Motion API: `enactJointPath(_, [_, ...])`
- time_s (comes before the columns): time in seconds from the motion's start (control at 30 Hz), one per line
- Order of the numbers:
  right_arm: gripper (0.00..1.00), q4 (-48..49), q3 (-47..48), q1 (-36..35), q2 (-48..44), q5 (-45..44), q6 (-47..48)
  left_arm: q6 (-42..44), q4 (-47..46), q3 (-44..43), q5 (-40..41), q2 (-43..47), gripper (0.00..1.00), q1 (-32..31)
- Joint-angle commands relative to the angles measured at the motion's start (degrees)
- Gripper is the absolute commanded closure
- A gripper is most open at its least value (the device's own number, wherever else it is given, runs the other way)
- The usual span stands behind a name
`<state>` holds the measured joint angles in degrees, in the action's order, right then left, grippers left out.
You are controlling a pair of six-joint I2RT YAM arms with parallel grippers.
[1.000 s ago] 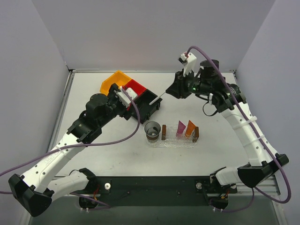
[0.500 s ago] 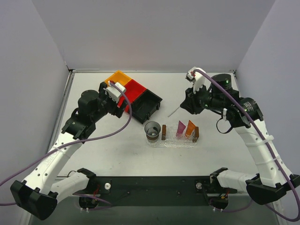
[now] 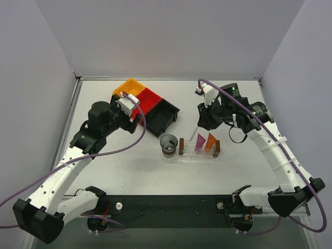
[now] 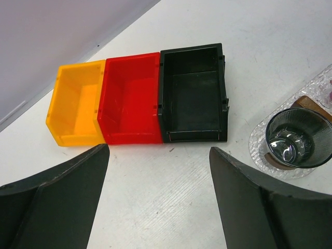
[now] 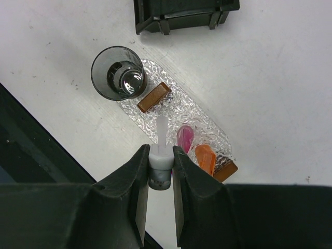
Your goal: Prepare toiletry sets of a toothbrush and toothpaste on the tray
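White toothbrush pinched in right gripper over tray. Next: lower at magenta toothpaste's 9 o'clock. Left gripper spread, empty.

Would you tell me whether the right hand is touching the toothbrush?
Touching: in the right wrist view the right hand clamps the toothbrush on both sides.
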<state>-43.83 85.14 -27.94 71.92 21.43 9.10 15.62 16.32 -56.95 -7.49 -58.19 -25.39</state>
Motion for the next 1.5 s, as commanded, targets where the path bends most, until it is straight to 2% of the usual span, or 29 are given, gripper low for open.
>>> enactJointPath(0.0, [1.0, -0.81, 0.11, -1.15, 2.34, -1.21, 0.39, 0.11, -0.76, 0.7, -1.04, 0.63, 0.12, 0.69])
enactJointPath(0.67, [1.0, -0.64, -0.06, -3.61, 8.67, -4.11, 2.32, 1.17, -1.02, 2.1, -1.83, 1.68, 0.12, 1.48])
enactJointPath(1.47, [1.0, 6.74, -6.57, -6.51, 8.06, -7.89, 4.96, 0.99, -1.29, 2.37, -2.27, 0.8, 0.12, 2.1])
